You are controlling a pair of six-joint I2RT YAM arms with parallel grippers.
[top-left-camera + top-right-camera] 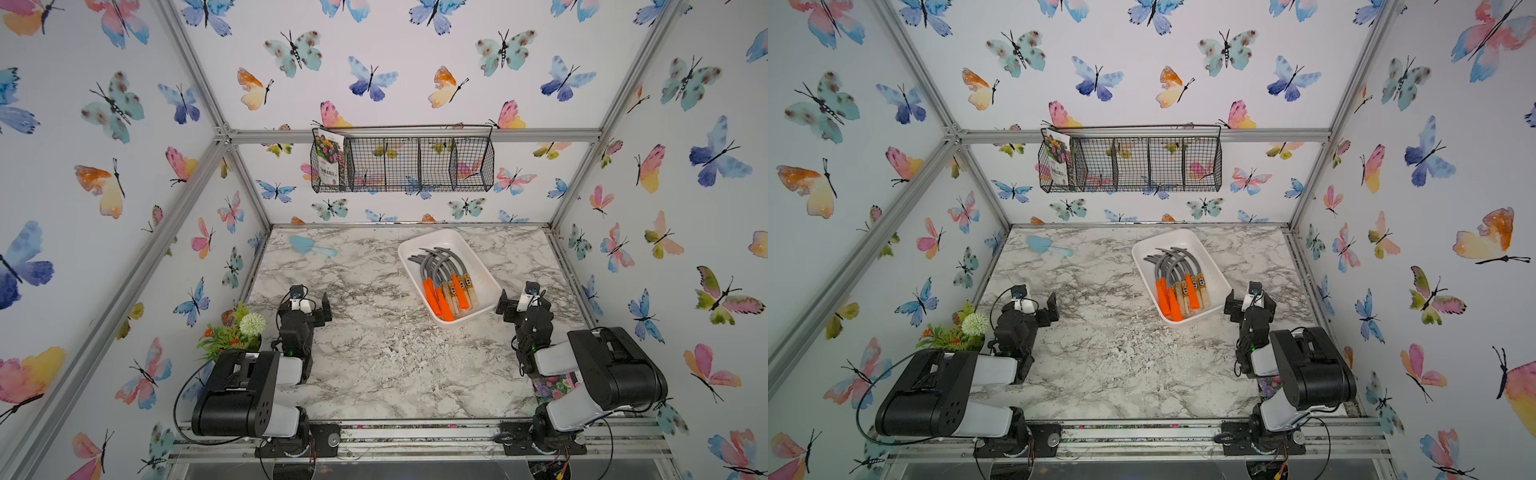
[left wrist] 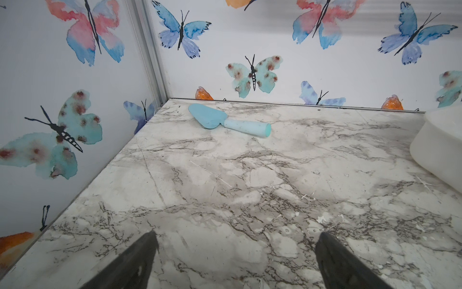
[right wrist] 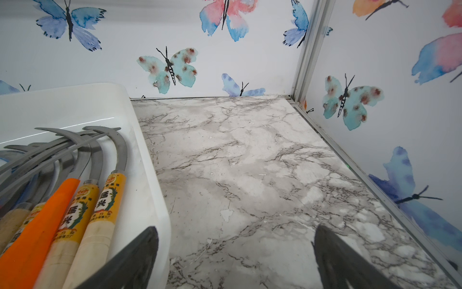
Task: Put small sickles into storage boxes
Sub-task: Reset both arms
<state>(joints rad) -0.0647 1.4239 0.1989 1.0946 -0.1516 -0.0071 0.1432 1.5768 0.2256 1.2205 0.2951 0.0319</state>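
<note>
Enclosure is lined with butterfly wallpaper point(image 1: 291, 54), with aluminium framing running along its edges. Marbled grey-white tabletop point(image 1: 374, 365) is showing scuffs and white flecks around its middle.

White storage box point(image 1: 452, 243) is sitting on the far right part of the tabletop, turned at an angle to its edges. Small sickles point(image 1: 446, 282) are lying inside it, side by side and overlapping. Their grey blades are curving toward the far end and their handles are pointing toward the near end. Some handles are showing bright orange, others pale wood with yellow labels.

Left claw point(image 2: 237, 234) is hanging low over the near left part of the tabletop. Its fingers are standing wide apart and gripping nothing, with only bare marble showing between them.

Right claw point(image 3: 235, 229) is likewise standing spread wide and carrying nothing. It is sitting just beside the box's near right corner. In the right wrist view one finger is overlapping the box rim; whether it is touching cannot be told.

Light blue trowel point(image 1: 311, 246) is lying flat near the far left corner, well apart from the box. Black wire basket point(image 1: 415, 166) is hanging on the back wall above the tabletop, with a flower-printed packet point(image 1: 330, 160) standing in its leftmost compartment. Artificial plant point(image 1: 237, 332) with a round white bloom is sitting at the left edge, beside the left arm.
</note>
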